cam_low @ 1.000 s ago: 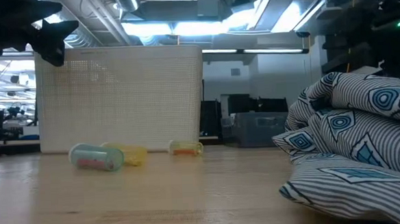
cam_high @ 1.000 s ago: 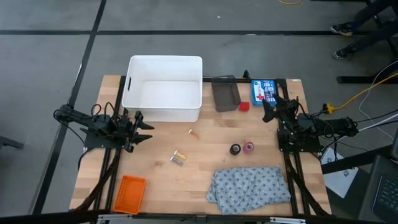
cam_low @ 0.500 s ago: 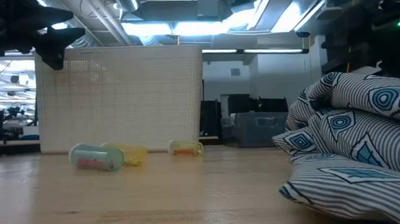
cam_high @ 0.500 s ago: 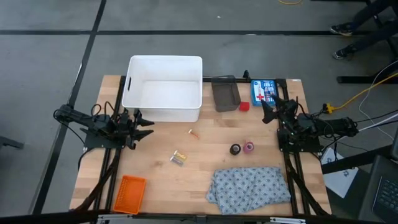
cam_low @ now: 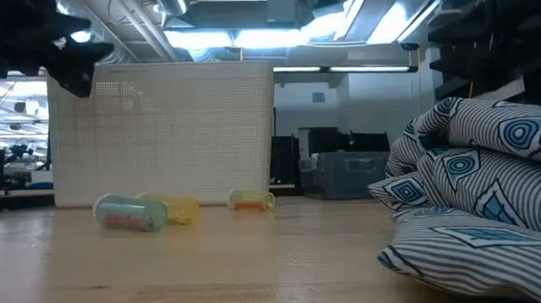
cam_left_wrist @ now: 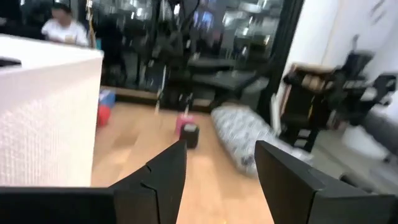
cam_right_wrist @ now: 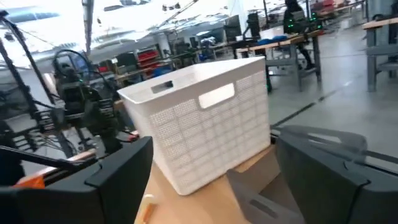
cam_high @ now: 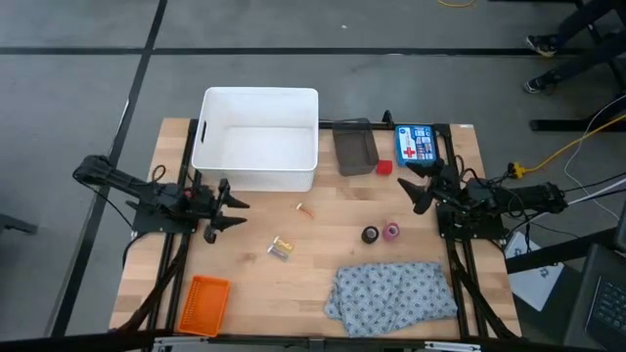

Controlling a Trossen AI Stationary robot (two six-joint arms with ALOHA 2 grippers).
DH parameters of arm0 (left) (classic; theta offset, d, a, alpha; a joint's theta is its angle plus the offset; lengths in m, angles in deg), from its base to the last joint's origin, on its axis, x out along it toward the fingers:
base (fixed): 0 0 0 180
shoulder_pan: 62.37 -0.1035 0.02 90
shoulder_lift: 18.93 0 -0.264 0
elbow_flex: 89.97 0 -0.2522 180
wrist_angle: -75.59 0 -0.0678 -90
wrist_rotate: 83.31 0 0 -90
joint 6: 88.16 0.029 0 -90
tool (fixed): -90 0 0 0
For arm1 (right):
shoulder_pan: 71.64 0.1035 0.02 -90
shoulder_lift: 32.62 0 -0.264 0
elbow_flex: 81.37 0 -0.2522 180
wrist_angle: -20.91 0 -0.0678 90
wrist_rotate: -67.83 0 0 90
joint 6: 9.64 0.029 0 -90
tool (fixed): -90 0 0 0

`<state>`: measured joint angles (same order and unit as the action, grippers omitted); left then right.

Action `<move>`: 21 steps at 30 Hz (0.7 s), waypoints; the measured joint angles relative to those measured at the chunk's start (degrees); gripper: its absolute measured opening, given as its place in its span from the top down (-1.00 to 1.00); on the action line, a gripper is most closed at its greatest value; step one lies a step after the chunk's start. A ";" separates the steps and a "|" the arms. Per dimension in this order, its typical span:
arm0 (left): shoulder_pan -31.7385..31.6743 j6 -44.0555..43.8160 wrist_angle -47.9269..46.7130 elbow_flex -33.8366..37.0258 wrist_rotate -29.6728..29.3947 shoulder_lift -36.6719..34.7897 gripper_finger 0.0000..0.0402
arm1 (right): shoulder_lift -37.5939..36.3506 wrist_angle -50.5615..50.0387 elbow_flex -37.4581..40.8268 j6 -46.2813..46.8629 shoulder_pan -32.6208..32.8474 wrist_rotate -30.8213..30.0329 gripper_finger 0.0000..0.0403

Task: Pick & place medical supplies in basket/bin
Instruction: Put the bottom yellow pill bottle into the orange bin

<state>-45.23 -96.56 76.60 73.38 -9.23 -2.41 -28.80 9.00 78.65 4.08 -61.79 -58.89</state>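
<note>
The orange basket (cam_high: 203, 303) lies flat at the table's near left corner. A pink roll (cam_high: 392, 232) and a dark roll (cam_high: 370, 235) stand side by side right of centre, also seen from the left wrist as the pink roll (cam_left_wrist: 184, 123). A red block (cam_high: 384, 167) sits at the far side. Three small bottles, clear, yellow and orange, lie mid-table. The grey dotted cloth (cam_high: 393, 292) lies bunched at the near right. My left gripper (cam_high: 238, 213) hangs open at the left edge. My right gripper (cam_high: 411, 186) hangs open at the right edge, over nothing.
A large white tub (cam_high: 257, 152) stands at the far left of centre, close beside my left gripper. A dark grey tray (cam_high: 354, 147) and a blue first-aid box (cam_high: 416, 144) lie along the far edge. Bare wood stretches between the two arms.
My right gripper has swung about at the wrist: it pointed toward the far edge and now points more toward the table's left and the middle of the table. Nothing on the table has moved.
</note>
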 joint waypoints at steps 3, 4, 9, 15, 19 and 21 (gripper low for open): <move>0.00 -0.86 -0.62 -2.65 -1.38 7.94 0.06 | 2.21 1.50 0.00 -0.86 -0.01 -3.83 -0.61; 0.00 -1.26 -1.24 -3.83 -1.91 10.80 0.06 | 2.64 2.09 0.00 -0.85 -0.02 -4.54 -0.59; 0.00 -1.43 -5.31 -9.72 -3.61 23.83 0.07 | 2.81 7.25 0.00 -0.84 -0.02 -4.16 -0.58; 0.00 -0.20 -7.25 -15.46 -3.65 36.78 0.07 | 2.88 7.14 0.00 -1.14 -0.01 -1.67 -0.58; 0.00 2.42 -7.55 -19.82 -1.39 44.69 0.07 | 2.88 7.11 0.00 -1.06 -0.02 -1.20 -0.58; 0.02 3.33 -8.50 -22.16 0.74 48.36 0.07 | 2.88 7.12 0.00 -0.88 -0.02 -0.46 -0.58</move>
<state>-45.21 -93.23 68.10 51.22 -8.50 45.96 -25.92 16.12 78.65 3.20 -61.81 -59.36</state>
